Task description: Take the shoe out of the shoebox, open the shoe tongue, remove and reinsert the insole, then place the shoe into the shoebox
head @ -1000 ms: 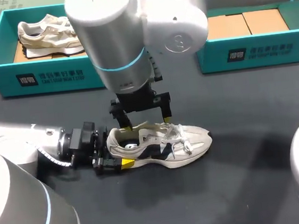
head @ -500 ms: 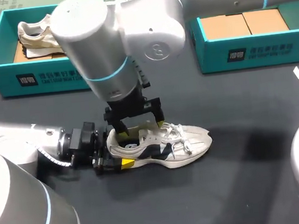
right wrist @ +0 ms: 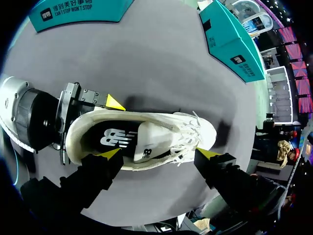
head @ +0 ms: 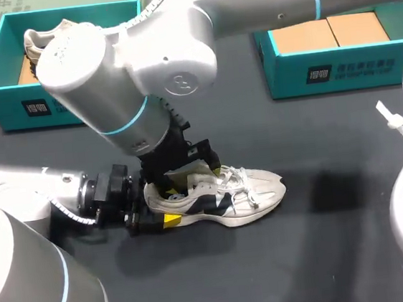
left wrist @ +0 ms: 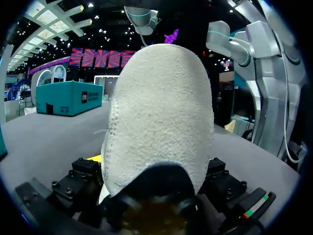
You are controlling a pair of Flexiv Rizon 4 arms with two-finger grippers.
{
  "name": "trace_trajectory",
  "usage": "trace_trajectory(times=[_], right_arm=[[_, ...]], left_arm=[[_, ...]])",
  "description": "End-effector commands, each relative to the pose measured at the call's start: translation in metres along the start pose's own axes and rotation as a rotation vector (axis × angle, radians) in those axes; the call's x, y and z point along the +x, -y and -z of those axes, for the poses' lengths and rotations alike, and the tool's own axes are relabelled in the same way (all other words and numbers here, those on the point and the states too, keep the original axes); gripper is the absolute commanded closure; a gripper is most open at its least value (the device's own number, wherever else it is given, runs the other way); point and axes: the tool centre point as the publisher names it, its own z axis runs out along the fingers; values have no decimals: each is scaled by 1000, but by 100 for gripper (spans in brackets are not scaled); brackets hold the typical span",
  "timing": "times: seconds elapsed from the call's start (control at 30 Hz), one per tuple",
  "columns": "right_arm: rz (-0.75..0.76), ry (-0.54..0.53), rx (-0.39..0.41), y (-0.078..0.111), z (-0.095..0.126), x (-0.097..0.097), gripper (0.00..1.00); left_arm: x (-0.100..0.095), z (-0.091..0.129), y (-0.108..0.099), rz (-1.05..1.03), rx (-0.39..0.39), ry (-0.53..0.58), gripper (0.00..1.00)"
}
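Head: your left pincer clamps the heel of the white-and-navy suede trainer on the black table.
Left wrist: nubby suede heel, close up.
Right wrist: right pincer wide open, empty, straddling the collar. Drop one tip inside, pinch the edge of the smooth black insole, peel slowly.

Your right arm is swinging toward the tabletop's left edge and sinking lower. Its gripper is tilting and dropping from above the shoe onto the heel opening, with its fingers spread. The arm's elbow is increasingly covering the shoebox at the far left corner.
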Motion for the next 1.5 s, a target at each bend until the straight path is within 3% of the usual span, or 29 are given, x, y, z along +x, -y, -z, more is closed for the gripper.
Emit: trace_trajectory(times=[0.03,0.77,1.13,1.5], right_arm=[[-274,199,-11,4,-5,7,0],[-305,192,-25,4,-29,-9,0],[-310,187,-22,14,-30,-23,0],[-279,172,-13,11,-30,-28,0]], left_arm=[[1,0,-1,0,0,2,100],[1,0,-1,0,0,2,100],[1,0,-1,0,0,2,100],[1,0,-1,0,0,2,100]])
